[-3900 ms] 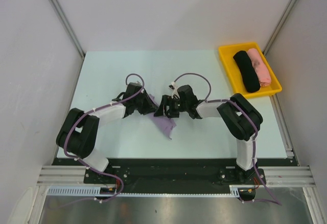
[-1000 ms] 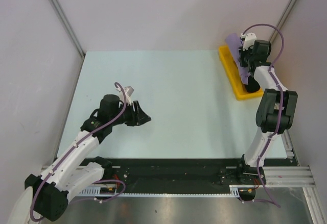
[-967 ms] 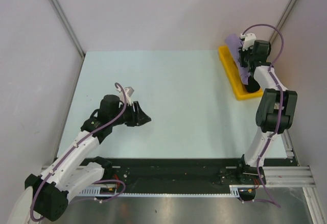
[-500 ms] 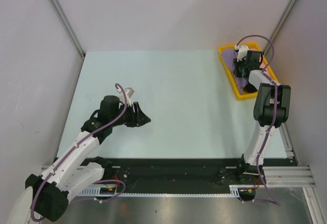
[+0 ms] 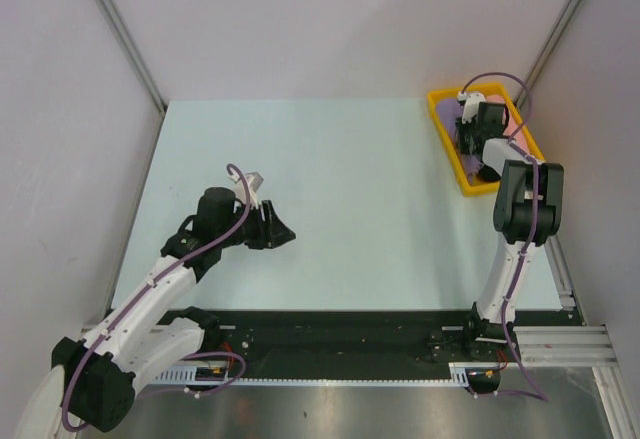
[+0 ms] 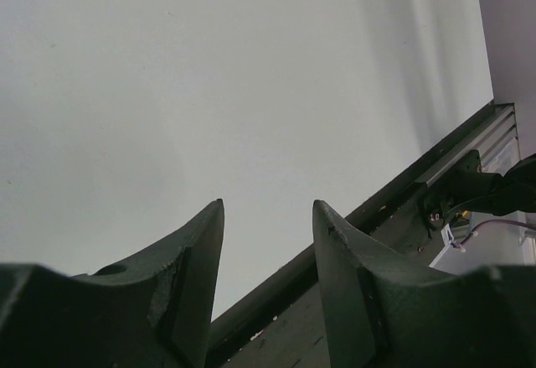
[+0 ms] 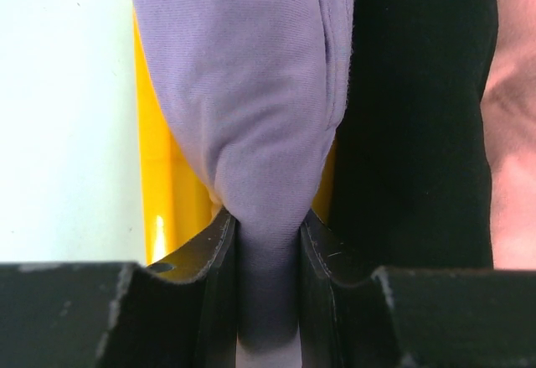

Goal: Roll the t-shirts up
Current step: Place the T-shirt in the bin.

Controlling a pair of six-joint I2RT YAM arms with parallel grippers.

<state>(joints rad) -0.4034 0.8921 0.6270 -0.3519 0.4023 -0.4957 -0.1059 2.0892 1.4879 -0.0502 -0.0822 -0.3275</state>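
The lavender t-shirt (image 7: 251, 91) hangs bunched between the fingers of my right gripper (image 7: 268, 217), which is shut on it. In the top view the right gripper (image 5: 470, 141) is down inside the yellow tray (image 5: 438, 111) at the back right. The cloth lies inside the tray, along its left wall, beside the black bundle. My left gripper (image 5: 283, 231) hovers over the table at the left. Its fingers stand open with nothing between them (image 6: 268, 204).
The yellow tray's left wall (image 7: 163, 192) shows in the right wrist view. It holds a black cloth bundle (image 7: 419, 116) and, further right, a pink cloth bundle (image 7: 515, 133). The table's near edge and black rail (image 6: 435, 192) lie ahead of the left gripper.
The right gripper has moved across with the lavender t-shirt from the middle of the table into the tray. The left arm has risen and moved sideways.
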